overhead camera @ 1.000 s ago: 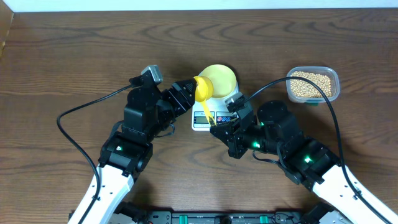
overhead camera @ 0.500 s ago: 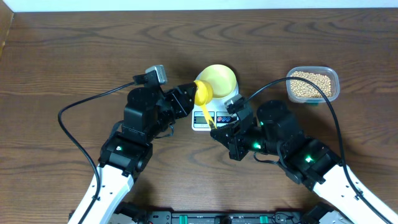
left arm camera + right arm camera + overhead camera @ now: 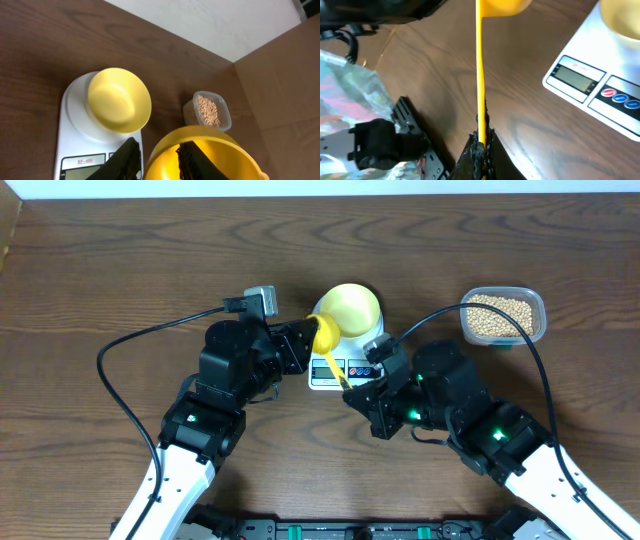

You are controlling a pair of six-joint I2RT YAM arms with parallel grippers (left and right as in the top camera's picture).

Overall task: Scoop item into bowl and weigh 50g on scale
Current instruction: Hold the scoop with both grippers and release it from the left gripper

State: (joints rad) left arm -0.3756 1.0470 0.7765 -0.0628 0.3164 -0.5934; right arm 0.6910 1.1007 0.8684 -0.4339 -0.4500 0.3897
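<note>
Two grippers are sharing one yellow scoop (image 3: 327, 332) at the front of the scale (image 3: 330, 372).

- Right gripper (image 3: 350, 387): I am seeing it on the tail end of the scoop's handle. In the right wrist view its fingers (image 3: 487, 150) are pressing together on the thin yellow stem, which is running straight up the frame to the cup.
- Left gripper (image 3: 304, 345): it is sitting at the cup. In the left wrist view its black fingers (image 3: 125, 160) are standing a little apart with the cup's rim in the gap, one outside the wall and one over the inside. I cannot tell whether they are actually pinching it.
- Cup: from overhead it is overlapping the left-front rim of the bowl (image 3: 352, 308). The cup's inside is mostly cut off by the frame edge, so I am not calling its contents.
- Bowl: it is resting on the scale's round platform, behind the display (image 3: 575, 78).
- Display: it is showing grey, and I cannot make out any digits. The red and blue buttons (image 3: 614, 95) are lying just beside it.
- Beans (image 3: 503, 317): they are lying in the clear tub (image 3: 541, 308) on the table (image 3: 100, 270), off to the right of the scale and well apart from it.
</note>
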